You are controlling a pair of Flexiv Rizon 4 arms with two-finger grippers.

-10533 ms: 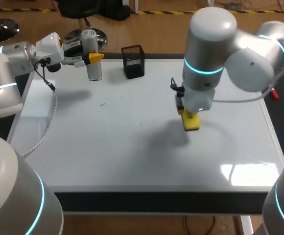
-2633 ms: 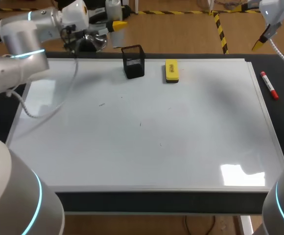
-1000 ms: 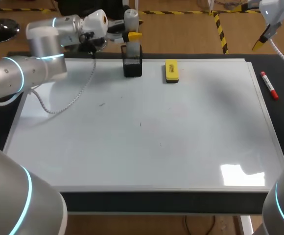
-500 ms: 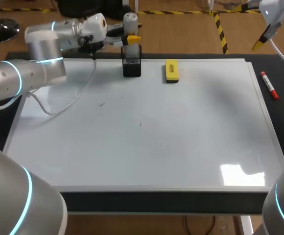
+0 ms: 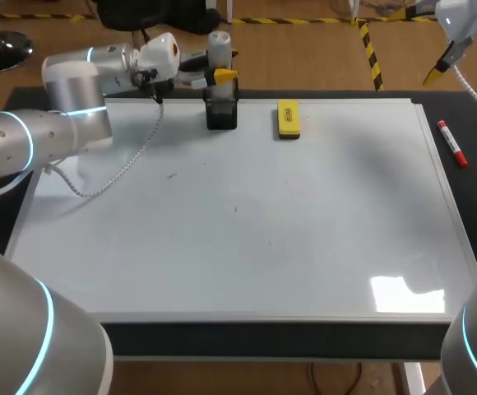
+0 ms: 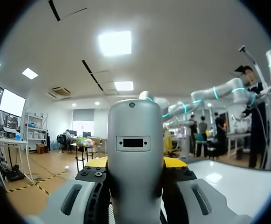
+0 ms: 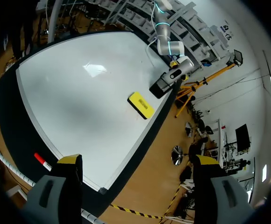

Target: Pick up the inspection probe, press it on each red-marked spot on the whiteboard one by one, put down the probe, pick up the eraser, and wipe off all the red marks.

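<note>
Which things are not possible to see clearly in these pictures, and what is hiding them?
1. Head view: the lower end of the probe is hidden at the black holder; whether it rests inside, I cannot tell.
2. Left wrist view: the probe, held in the left tool, fills the middle and hides everything beneath it.
3. Head view: the specks on the whiteboard are too small to tell their colour.
</note>
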